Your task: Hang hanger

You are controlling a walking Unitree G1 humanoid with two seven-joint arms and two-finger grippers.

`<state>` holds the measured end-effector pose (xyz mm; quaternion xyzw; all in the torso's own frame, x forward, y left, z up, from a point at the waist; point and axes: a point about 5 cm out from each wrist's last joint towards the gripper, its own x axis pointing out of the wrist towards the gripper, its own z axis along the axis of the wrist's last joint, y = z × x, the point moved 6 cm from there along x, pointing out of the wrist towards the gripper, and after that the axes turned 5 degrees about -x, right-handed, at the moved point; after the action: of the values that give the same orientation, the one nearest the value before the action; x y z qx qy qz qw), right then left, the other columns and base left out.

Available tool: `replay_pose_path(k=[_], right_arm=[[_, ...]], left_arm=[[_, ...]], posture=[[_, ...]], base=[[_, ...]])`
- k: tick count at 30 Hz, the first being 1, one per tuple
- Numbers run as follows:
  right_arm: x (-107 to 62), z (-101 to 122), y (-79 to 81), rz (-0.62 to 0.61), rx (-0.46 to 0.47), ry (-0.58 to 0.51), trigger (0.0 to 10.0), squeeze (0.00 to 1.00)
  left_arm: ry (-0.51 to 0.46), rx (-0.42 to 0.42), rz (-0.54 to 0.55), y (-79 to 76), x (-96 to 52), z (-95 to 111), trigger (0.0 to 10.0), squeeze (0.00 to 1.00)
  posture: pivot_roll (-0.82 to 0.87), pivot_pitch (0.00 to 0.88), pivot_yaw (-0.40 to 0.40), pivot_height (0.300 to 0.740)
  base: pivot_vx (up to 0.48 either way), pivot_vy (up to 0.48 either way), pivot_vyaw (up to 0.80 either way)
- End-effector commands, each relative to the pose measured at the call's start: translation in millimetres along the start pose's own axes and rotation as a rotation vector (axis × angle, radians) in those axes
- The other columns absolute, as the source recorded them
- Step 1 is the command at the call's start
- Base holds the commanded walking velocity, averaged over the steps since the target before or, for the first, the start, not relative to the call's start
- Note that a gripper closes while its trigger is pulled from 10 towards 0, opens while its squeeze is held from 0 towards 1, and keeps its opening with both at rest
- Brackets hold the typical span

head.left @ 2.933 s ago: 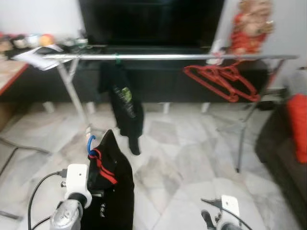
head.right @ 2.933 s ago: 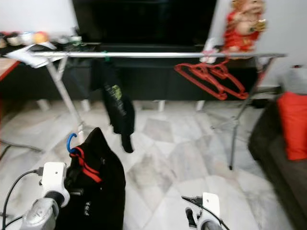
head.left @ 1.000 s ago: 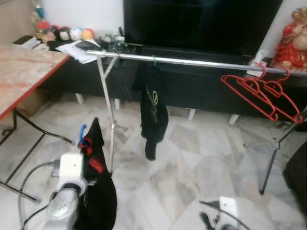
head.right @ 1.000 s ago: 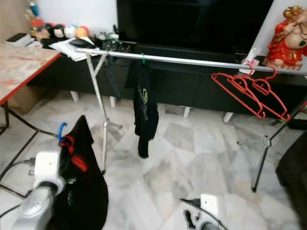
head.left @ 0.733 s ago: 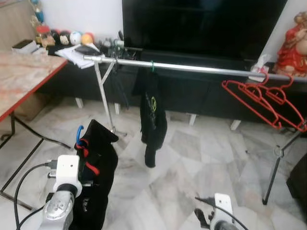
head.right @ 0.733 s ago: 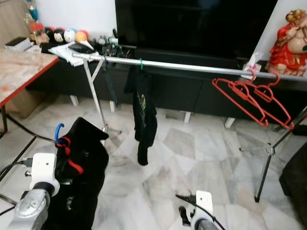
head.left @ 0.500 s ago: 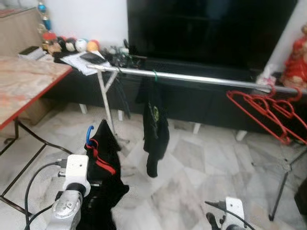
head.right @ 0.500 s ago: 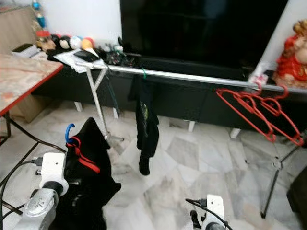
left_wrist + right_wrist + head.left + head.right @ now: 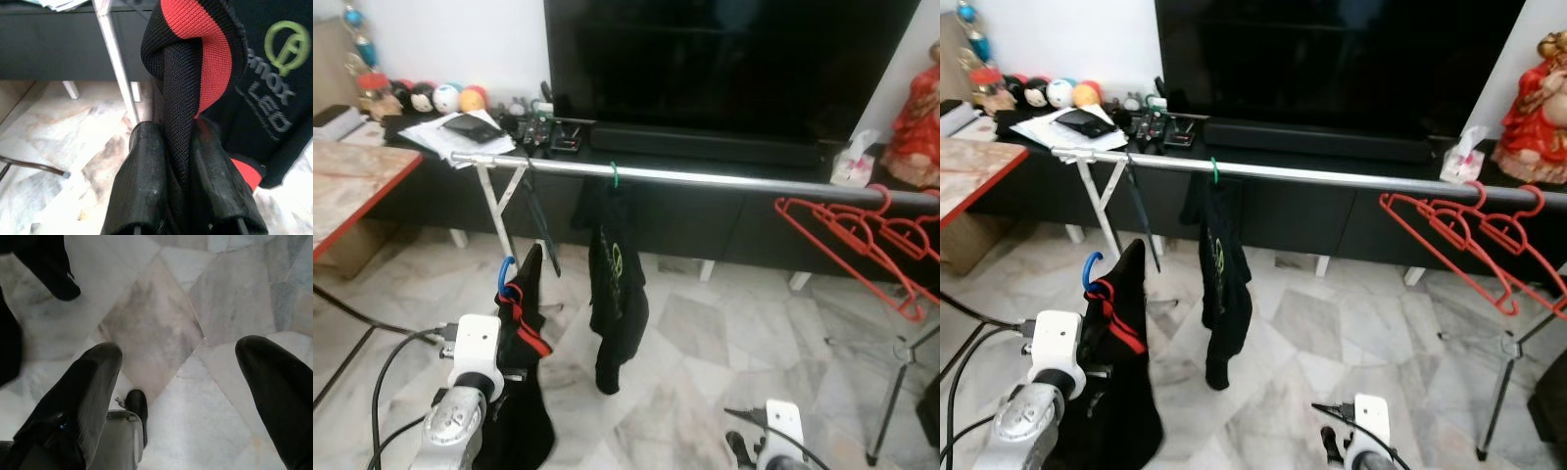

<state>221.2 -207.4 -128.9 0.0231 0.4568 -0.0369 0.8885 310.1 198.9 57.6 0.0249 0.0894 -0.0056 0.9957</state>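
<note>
The left gripper [image 9: 178, 147] is clenched on the black garment with red trim [image 9: 524, 352], low on the robot's left side. The left wrist view shows this clearly: the two black fingers [image 9: 146, 181] press the twisted black and red cloth between them. From the head camera the fingers are hidden behind the cloth, but there the blue hanger hook [image 9: 504, 274] stands out at the top of the garment, below the rail and not on it.

The silver rail [image 9: 705, 178] runs across the room in front of the dark TV cabinet [image 9: 1312, 215]. A black shirt with a green logo [image 9: 615, 294] hangs from it on a green hook, just to the right of the held garment. Far to the right, red hangers [image 9: 857, 235] hang on the same rail. Between the shirt and the red hangers the rail is bare.

The right gripper [image 9: 178, 382] hangs low with its fingers spread wide apart, holding nothing; its wrist view looks down on the marble floor [image 9: 161, 318]. A table with a red edge [image 9: 357, 186] stands at the robot's far left.
</note>
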Motion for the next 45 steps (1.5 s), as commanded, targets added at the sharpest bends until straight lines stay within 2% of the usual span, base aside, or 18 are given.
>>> replay_pose_path(k=[1, 11, 45], right_arm=[[-0.1, -4.9, 4.2, 0.008, -0.002, 0.013, 10.0, 0.00], [-0.3, -5.4, 3.6, 0.007, -0.007, 0.015, 10.0, 0.00], [-0.2, -4.5, 0.4, -0.016, -0.003, 0.013, 10.0, 0.00]], left_arm=[[-0.037, 0.004, 0.020, 8.3, -4.2, 7.3, 10.0, 0.00], [-0.037, 0.023, 0.003, 4.6, -5.8, 6.6, 10.0, 0.00], [-0.031, 0.023, -0.014, -1.3, -8.3, 4.2, 10.0, 0.00]], posture=[[-0.03, 0.000, -0.042, 0.740], [-0.03, 0.000, -0.043, 0.740], [-0.03, 0.000, -0.050, 0.740]], base=[[0.000, 0.000, 0.00], [0.000, 0.000, 0.00], [0.000, -0.247, 0.00]])
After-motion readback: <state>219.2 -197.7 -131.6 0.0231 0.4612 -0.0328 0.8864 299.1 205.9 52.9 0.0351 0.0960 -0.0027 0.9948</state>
